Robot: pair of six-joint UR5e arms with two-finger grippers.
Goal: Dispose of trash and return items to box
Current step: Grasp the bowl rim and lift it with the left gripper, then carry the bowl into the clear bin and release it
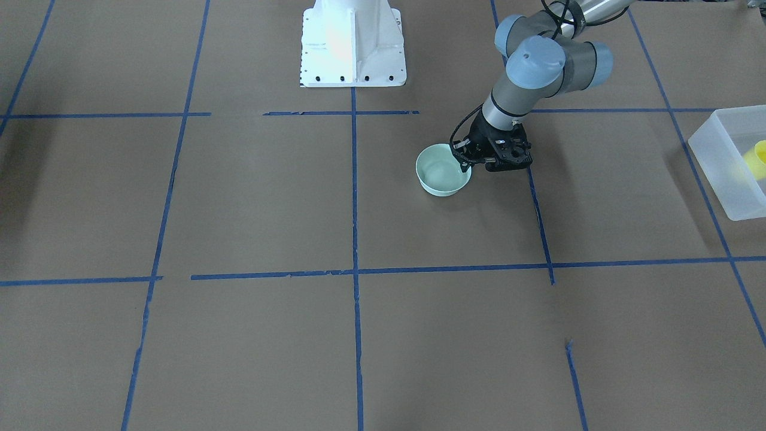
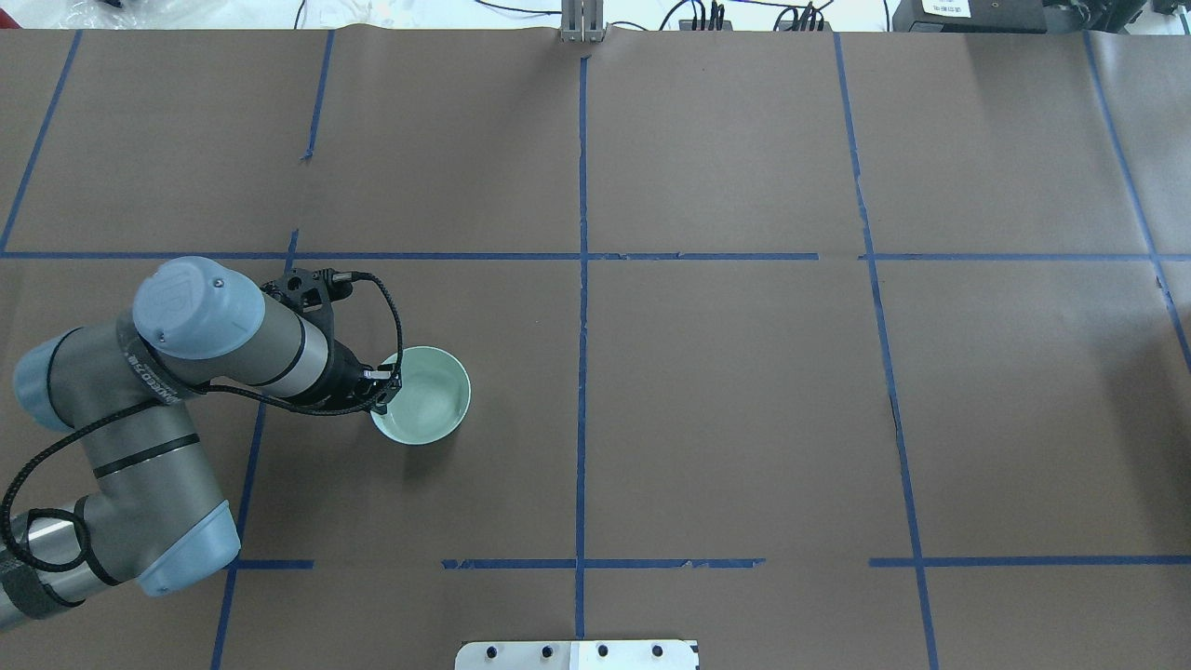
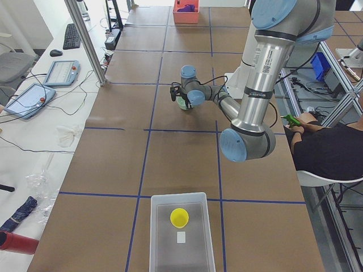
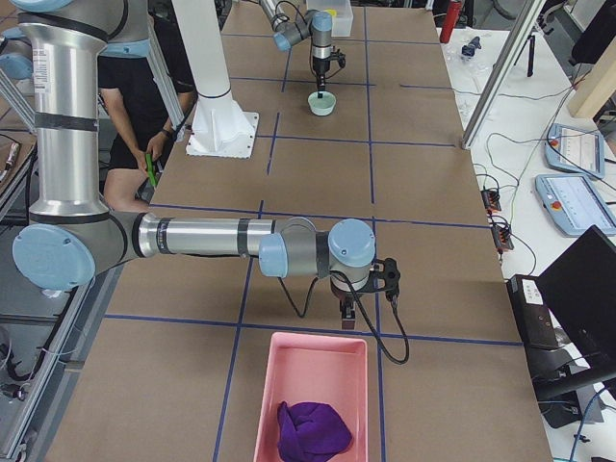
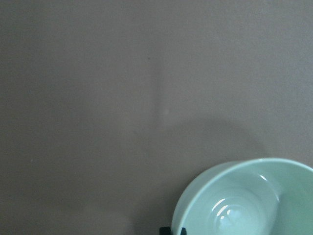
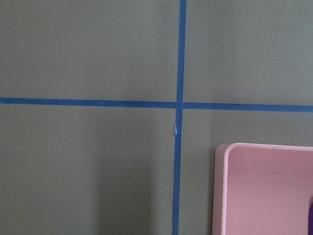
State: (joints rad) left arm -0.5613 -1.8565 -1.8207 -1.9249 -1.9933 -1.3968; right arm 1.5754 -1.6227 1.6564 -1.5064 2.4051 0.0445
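The small yellow cup lies in the frosted translucent box at the table's end on my left; in the exterior left view the cup stands in the box. A pale green bowl stands on the brown table. My left gripper points down at the bowl's rim and is shut on it, one finger inside. The left wrist view shows the bowl at bottom right. My right gripper hangs over the table just before a pink bin; I cannot tell if it is open.
A pink bin with a purple cloth sits at the table's end on my right; its corner shows in the right wrist view. The white robot base stands at the table's near edge. A small white piece lies in the box.
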